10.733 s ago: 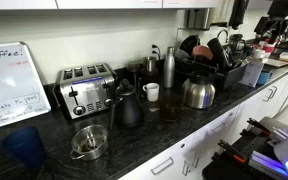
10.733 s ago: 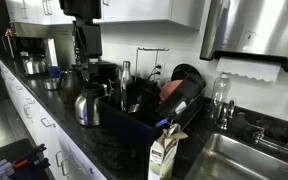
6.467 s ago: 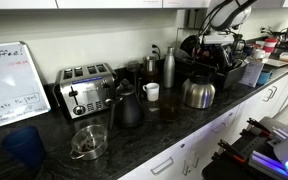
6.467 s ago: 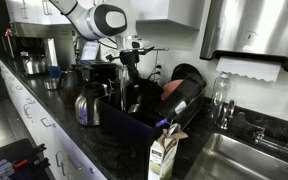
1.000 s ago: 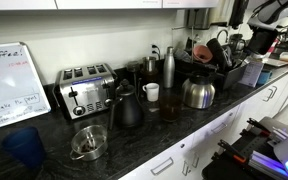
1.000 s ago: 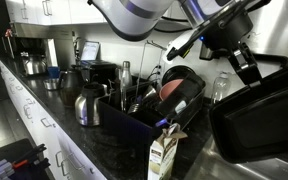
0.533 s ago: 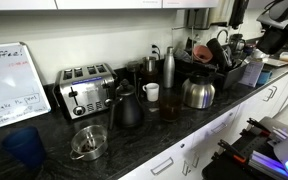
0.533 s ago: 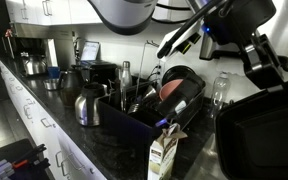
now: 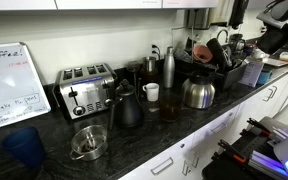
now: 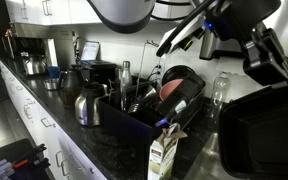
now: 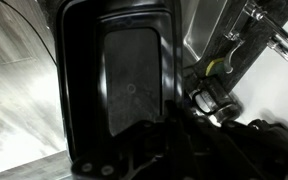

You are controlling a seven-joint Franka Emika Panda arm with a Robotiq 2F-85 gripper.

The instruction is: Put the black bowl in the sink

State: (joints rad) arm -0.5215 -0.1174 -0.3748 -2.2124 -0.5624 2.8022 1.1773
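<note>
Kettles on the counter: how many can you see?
2. A steel kettle beside the dish rack, a black kettle next to the toaster. More may be hidden behind the rack.

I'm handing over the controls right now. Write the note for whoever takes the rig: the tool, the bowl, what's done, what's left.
Tool: shut on the black bowl, apparently at its rim; the wrist view is too dark to show the jaws clearly.
Bowl: held in the air over the sink, not set down. The wrist view shows steel basin to the right of it.
Done: the bowl is lifted and brought to the sink.
Left: lower it into the basin, open the tool, and draw the arm clear.
</note>
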